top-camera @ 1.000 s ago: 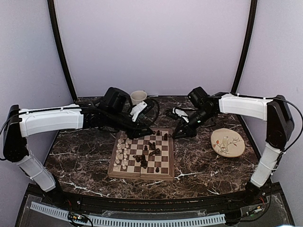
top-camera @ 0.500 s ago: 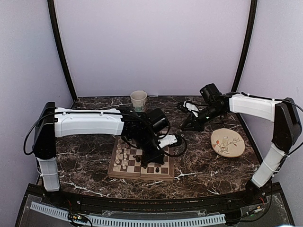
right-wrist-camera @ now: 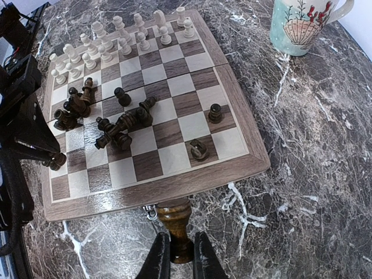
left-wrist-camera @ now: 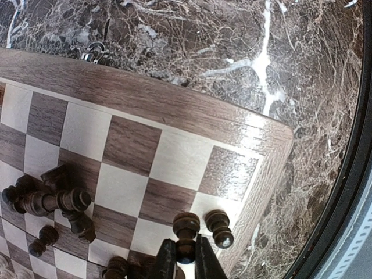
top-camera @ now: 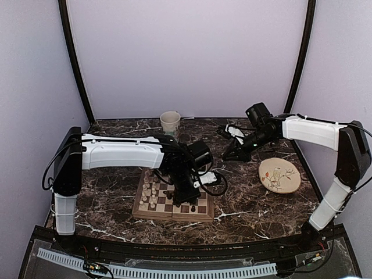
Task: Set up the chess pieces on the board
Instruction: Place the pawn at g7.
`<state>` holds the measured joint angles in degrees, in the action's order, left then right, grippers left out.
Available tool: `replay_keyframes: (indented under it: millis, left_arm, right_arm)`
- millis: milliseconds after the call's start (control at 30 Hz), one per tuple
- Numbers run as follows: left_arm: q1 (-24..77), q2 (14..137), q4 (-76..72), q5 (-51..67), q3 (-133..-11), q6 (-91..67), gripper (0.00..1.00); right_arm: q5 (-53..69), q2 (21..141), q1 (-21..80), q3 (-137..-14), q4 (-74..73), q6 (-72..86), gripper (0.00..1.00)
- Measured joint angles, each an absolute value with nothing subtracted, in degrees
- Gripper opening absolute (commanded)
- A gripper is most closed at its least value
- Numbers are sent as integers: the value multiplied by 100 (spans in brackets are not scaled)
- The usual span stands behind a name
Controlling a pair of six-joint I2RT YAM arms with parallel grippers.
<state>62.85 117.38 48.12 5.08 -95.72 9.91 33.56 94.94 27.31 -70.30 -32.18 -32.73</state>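
The board (top-camera: 172, 217) lies mid-table and also shows in the left wrist view (left-wrist-camera: 145, 99) and the right wrist view (right-wrist-camera: 174, 183). Cream-white pieces (top-camera: 150, 189) stand in rows on its left side (right-wrist-camera: 116, 38). Dark pieces (right-wrist-camera: 122, 125) lie jumbled in the middle, and a few stand apart. My left gripper (top-camera: 187, 196) is low over the board's near right corner, shut (left-wrist-camera: 186, 247) on a dark piece (left-wrist-camera: 186, 228) beside another dark piece (left-wrist-camera: 220, 228). My right gripper (top-camera: 226, 156) hovers right of the board, shut (right-wrist-camera: 177, 251) on a brown piece (right-wrist-camera: 174, 224).
A cup (top-camera: 170, 122) stands behind the board and shows in the right wrist view (right-wrist-camera: 302, 23). A round cream plate (top-camera: 279, 175) lies at the right. The left arm spans the board from the left. Dark marble table all around.
My left arm swung from behind the board over to its near right part, then settled slightly lower. My right gripper drew back from the board's far right corner and has since held still.
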Motion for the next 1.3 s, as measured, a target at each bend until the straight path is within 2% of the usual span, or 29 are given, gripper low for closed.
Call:
replay_keyframes:
  millis: [667, 967, 1300]
  left_arm:
    - [6285, 12018, 4827, 200, -9730, 993, 4]
    - [6285, 12049, 4816, 207, -9756, 991, 23]
    - [6285, 12116, 4866, 115, -9970, 967, 38]
  right_arm:
    - [3356, 9494, 2731, -7015, -3212, -3277, 4]
    - [3356, 9494, 2731, -7013, -3212, -3312, 4]
    - [3361, 9494, 2731, -7013, -3212, -3312, 4]
